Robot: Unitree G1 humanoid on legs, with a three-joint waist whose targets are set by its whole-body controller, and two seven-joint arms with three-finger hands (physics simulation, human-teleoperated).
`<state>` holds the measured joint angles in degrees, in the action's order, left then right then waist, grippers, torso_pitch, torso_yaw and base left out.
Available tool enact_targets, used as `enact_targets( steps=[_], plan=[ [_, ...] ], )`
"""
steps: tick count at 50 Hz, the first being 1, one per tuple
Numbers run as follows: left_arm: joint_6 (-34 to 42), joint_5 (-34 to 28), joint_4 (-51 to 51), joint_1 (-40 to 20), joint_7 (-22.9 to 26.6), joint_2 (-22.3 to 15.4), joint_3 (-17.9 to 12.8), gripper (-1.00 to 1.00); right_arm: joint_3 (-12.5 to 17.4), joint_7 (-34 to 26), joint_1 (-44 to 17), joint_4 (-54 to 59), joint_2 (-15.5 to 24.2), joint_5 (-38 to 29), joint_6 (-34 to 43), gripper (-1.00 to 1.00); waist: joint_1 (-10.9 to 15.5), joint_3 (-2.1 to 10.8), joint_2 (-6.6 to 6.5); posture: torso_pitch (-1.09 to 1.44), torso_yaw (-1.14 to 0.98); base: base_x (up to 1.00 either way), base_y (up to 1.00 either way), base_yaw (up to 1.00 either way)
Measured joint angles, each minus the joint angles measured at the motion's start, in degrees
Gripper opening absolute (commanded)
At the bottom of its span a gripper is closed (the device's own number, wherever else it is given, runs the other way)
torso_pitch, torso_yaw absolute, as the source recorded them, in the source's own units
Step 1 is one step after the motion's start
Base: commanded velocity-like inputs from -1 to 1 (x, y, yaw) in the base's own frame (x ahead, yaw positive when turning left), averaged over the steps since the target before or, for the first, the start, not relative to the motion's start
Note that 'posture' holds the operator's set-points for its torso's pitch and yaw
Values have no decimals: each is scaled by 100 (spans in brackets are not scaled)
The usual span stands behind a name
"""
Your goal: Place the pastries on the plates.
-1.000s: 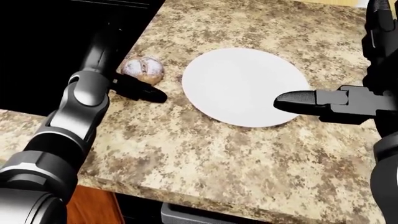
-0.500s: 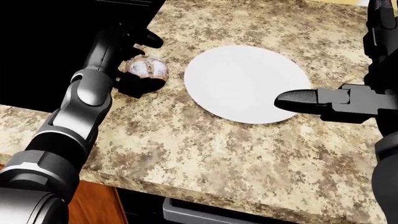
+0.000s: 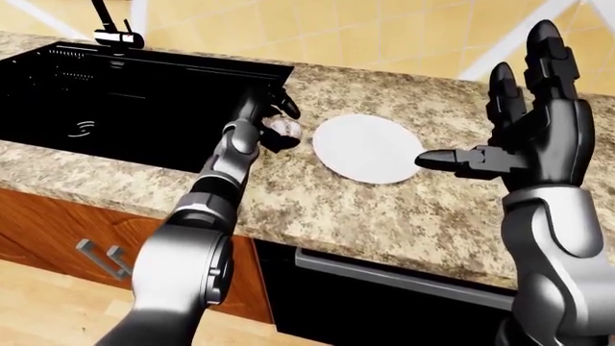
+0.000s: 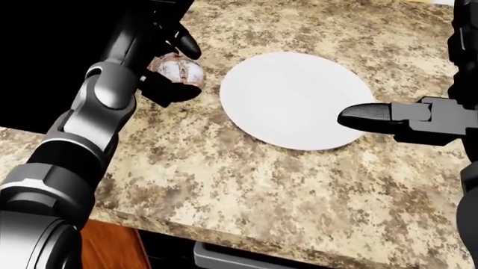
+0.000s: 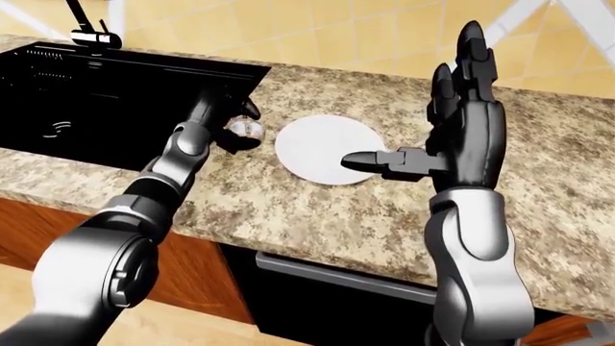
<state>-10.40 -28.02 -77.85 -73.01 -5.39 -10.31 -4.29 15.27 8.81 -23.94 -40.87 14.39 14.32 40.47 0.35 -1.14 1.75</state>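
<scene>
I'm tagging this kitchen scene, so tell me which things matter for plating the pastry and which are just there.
For the job:
round pale glazed pastry, left hand closing round it
round white plate

Just there:
black sink
dark faucet
speckled granite counter
right hand, open, idle

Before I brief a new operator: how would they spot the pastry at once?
Find the speckled granite counter beside the black sink. In the head view, look left of the round white plate, near the sink's edge. The pastry is the small round pale lump there, between the left hand's dark fingers.
</scene>
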Motion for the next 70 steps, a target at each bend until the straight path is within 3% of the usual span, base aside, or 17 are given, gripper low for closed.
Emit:
enact_targets(
  steps=[13, 24, 38, 56, 67, 70],
  plan=[
    [-21, 123, 209, -364, 113, 118, 93, -57, 250, 133, -27, -237, 178, 237, 190, 100, 11, -16, 30, 0, 0, 0, 0, 0],
    [0, 254, 587, -646, 366, 530, 271, -58, 312, 216, 67, -356, 233, 367, 227, 100, 23, -43, 73, 0, 0, 0, 0, 0],
    [-7, 246, 749, -477, 580, 1150, 501, -59, 544, 348, -22, -567, 404, 591, 433, 100, 32, -76, 133, 0, 0, 0, 0, 0],
    [-174, 170, 579, -341, 535, 1579, 594, -58, 615, 470, 46, -654, 526, 797, 472, 100, 54, -68, 207, 0, 0, 0, 0, 0],
    [-257, 68, 487, -231, 519, 1681, 611, -29, 627, 463, 163, -693, 491, 793, 430, 100, 55, -68, 221, 0, 0, 0, 0, 0],
    [-265, 48, 481, -232, 522, 1699, 612, -7, 666, 448, 203, -720, 485, 807, 423, 100, 58, -64, 224, 0, 0, 0, 0, 0]
  ],
)
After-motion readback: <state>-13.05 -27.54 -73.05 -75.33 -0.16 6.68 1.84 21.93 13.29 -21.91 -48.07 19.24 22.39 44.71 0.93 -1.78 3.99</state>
